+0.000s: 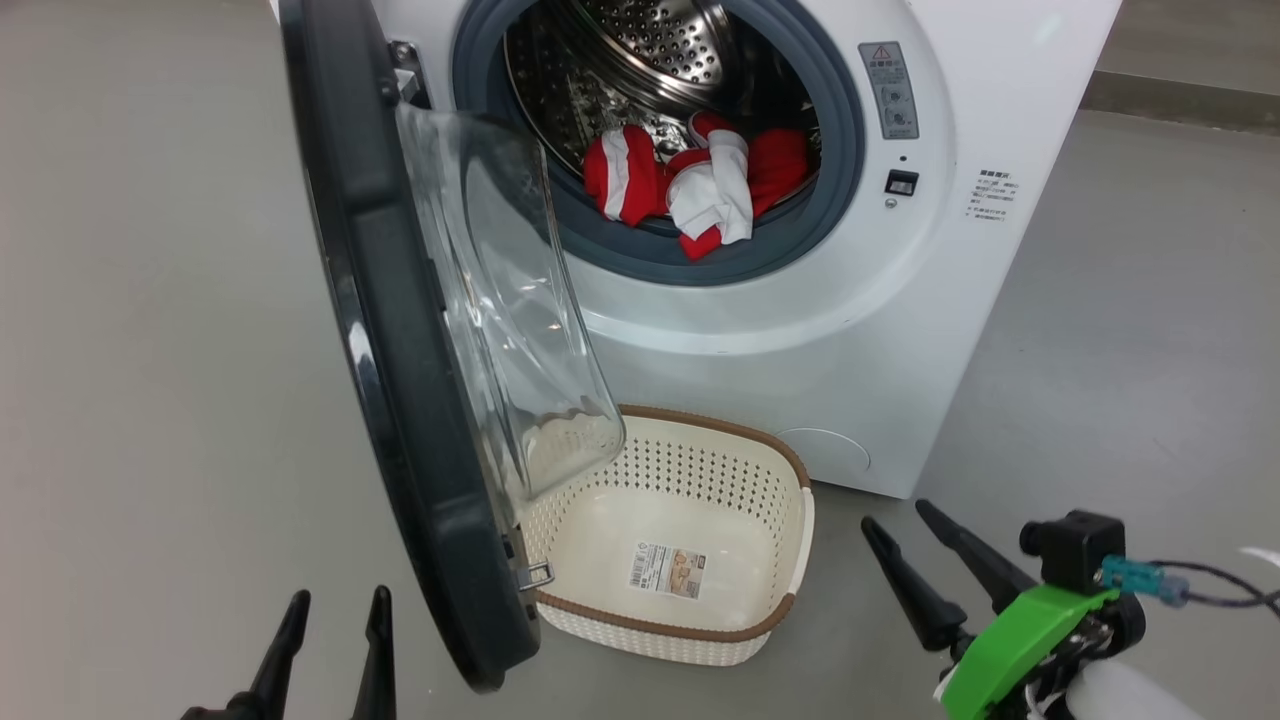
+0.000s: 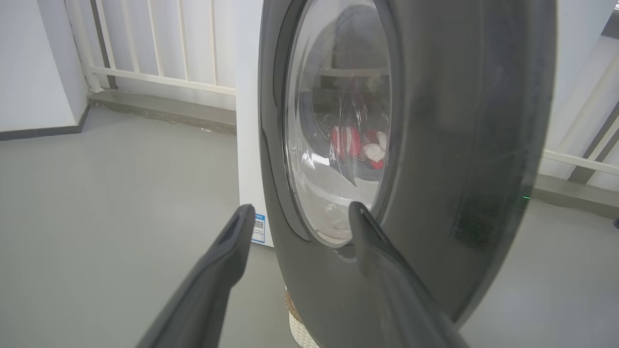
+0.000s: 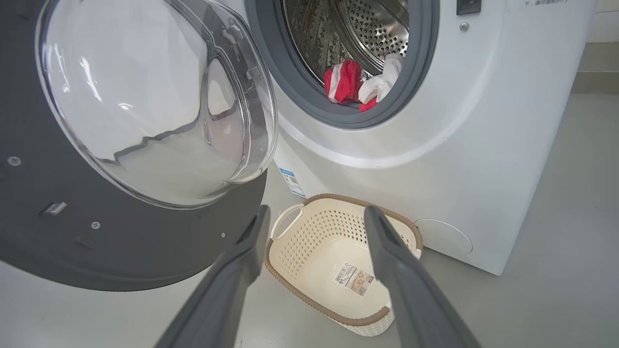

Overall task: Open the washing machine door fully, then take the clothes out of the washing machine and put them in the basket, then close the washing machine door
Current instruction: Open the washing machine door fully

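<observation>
The washing machine door (image 1: 400, 380) hangs swung out on its left hinge, its glass bowl (image 1: 510, 300) facing the machine. Inside the washing machine (image 1: 800, 330) the red and white clothes (image 1: 695, 185) lie at the drum's front lip, also seen as the clothes (image 3: 360, 84). The cream basket (image 1: 790, 540) sits empty on the floor below the opening, partly behind the door. My left gripper (image 1: 338, 610) is open, low at the door's outer face (image 2: 459, 145). My right gripper (image 1: 900, 520) is open to the right of the basket (image 3: 314, 227), holding nothing.
Grey floor (image 1: 150, 350) spreads to the left and right of the machine. A white railing (image 2: 154, 53) and a low ledge run along the back wall. A cable (image 1: 1200, 580) trails from my right wrist.
</observation>
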Available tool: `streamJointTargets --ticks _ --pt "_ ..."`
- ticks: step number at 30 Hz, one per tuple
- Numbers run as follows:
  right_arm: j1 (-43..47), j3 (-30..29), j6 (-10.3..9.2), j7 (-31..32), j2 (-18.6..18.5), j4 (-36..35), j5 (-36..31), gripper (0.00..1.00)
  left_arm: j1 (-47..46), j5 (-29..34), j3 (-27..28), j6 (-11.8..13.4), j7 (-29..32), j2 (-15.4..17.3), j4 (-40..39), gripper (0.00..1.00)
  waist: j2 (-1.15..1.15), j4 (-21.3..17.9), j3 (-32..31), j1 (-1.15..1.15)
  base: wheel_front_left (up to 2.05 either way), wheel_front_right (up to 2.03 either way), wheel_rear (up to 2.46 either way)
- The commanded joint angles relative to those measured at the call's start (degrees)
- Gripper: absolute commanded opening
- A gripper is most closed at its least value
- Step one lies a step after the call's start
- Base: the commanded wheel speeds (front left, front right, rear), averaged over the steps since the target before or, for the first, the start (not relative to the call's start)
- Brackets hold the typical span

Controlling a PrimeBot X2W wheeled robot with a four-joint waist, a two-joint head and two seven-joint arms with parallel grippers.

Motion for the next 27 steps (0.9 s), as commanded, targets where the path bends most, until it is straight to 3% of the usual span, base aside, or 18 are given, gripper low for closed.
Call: streamJointTargets --ticks 1,14,20,27 --pt "1.8 -0.8 0.37 -0.8 0.4 -1.5 -2.3 1.0 -1.7 0.7 1.9 -0.2 -0.5 0.4 -1.0 1.0 0.0 0.0 0.0 0.0 0.0 0.0 0.0" --pt "7.6 -15.4 0.37 -0.8 6.0 -9.6 -19.7 1.0 -2.3 0.4 2.1 -0.1 -0.5 0.4 -1.2 1.0 0.0 0.0 0.4 0.0 0.0 0.0 0.0" --pt "9.8 -20.4 0.37 -0.8 8.2 -11.7 -24.5 1.0 -2.5 0.5 2.0 -0.1 -0.5 0.4 -1.4 1.0 0.0 0.1 0.5 0.0 0.0 0.0 0.0" --pt "12.1 -22.0 0.37 -0.8 9.1 -10.1 -27.1 1.0 -2.4 0.4 1.9 -0.1 -0.5 0.4 -1.3 1.0 0.0 0.2 0.3 0.0 0.0 0.0 0.0"
